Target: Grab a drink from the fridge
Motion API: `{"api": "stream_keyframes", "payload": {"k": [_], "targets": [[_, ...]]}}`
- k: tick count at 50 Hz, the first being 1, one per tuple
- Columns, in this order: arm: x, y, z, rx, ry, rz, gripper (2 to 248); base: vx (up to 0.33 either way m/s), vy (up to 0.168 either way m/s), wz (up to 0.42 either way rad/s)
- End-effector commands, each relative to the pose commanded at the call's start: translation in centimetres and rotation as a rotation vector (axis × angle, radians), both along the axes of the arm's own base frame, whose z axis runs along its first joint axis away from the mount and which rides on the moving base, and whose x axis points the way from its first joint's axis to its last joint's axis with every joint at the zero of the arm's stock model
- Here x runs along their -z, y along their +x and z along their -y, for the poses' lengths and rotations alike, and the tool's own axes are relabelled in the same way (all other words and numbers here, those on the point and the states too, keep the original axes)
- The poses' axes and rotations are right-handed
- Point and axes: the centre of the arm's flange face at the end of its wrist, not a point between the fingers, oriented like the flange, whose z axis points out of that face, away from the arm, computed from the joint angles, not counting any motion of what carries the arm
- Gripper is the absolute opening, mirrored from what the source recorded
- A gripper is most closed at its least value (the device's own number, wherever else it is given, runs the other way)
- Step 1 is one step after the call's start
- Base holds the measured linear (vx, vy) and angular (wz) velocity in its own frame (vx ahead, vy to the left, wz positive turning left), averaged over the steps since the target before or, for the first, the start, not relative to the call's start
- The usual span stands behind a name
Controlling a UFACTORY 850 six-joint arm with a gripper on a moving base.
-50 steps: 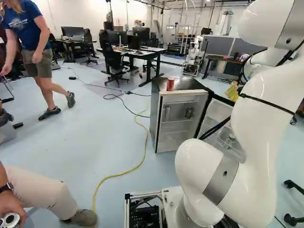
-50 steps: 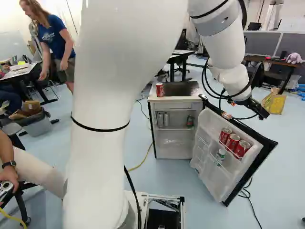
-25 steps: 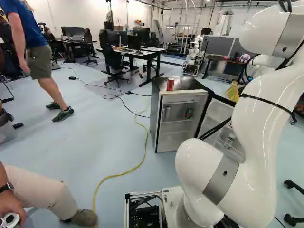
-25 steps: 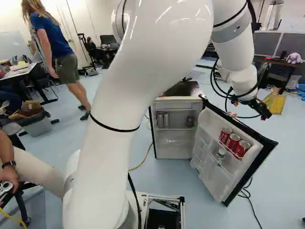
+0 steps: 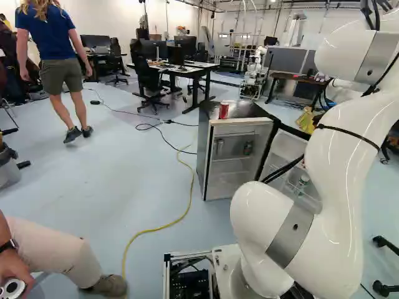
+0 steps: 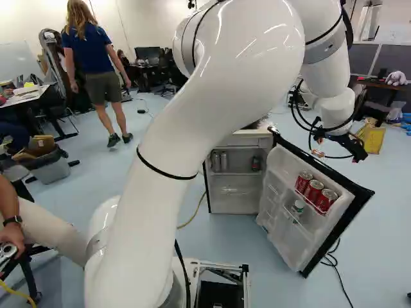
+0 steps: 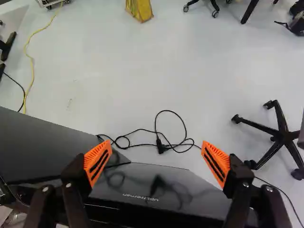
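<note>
The white arm (image 6: 212,77) is reaching from the near left toward the right. Farther off, the fridge (image 5: 243,109) is standing with its door (image 6: 352,206) hanging open to the right. The black gripper (image 6: 361,153) is hovering near the door's outer side, its fingers standing spread wide. Three red cans (image 6: 314,191) are sitting in the door's rack; another red can (image 5: 223,110) is resting atop the fridge, at its left.

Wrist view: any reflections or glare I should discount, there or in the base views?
Wrist view: the fridge door's glossy dark face mirrors dark looping shapes, probably partly the black cable on the floor. Right base view: bright light streaks on the arm. Left base view: small white glints on the arm's rounded casing.
</note>
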Motion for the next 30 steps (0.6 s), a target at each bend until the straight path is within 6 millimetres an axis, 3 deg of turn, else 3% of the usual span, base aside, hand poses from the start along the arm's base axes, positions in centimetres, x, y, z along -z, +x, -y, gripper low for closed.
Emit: {"api": "stream_keyframes", "payload": {"k": [30], "targets": [[3.3,0.4,0.6,0.000,0.033,-0.024,247,0.000,0.000,0.000]]}}
